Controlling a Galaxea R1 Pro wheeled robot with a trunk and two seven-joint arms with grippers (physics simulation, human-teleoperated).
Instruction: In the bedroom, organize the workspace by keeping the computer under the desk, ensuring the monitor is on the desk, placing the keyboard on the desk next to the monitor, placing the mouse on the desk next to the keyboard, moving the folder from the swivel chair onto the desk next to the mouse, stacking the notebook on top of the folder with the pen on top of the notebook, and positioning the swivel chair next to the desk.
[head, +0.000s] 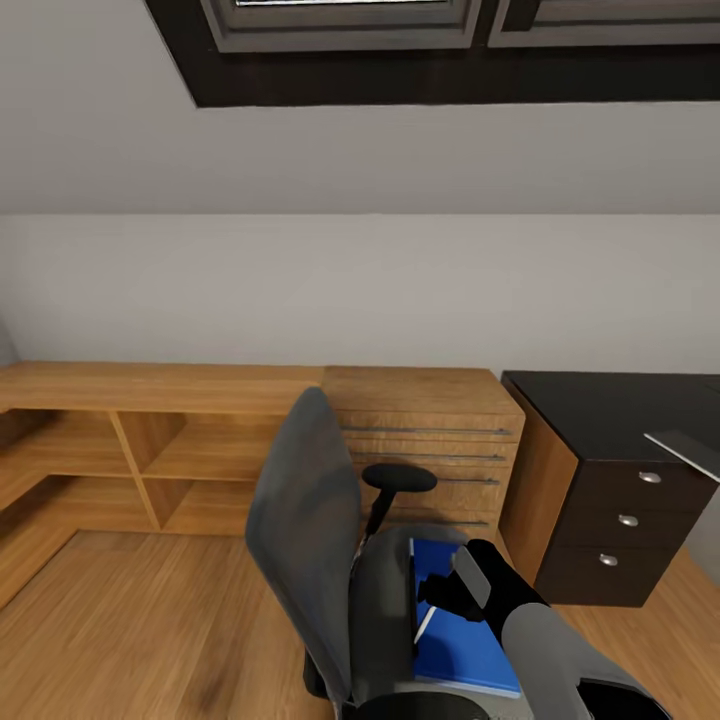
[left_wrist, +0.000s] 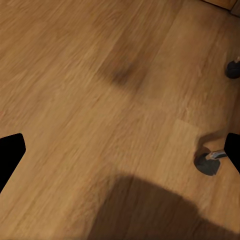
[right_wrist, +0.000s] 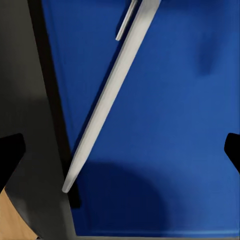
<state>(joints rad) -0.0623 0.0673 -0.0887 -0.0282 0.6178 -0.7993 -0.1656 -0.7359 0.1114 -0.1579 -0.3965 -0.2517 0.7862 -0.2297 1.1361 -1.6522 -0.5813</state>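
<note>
Lower centre-right of the head view: the right gripper (head: 462, 592) is held just above the blue folder (head: 462, 640) on the swivel chair (head: 300, 540) seat. In the right wrist view its fingers (right_wrist: 11, 155) are spread wide, nothing between them; the pen (right_wrist: 110, 95) lies on the folder. The left gripper (left_wrist: 120, 150) is spread over bare floor (left_wrist: 90, 75), empty. Farther back, at right, the desk (head: 600, 405) is seen beside wooden shelving (head: 150, 440).

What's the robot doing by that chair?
The robot's right gripper hangs just above the blue folder lying on the swivel chair. A whitish pen rests on the folder, its tip poking past one edge. The fingers are apart, holding nothing. The black desk stands to the right.
</note>
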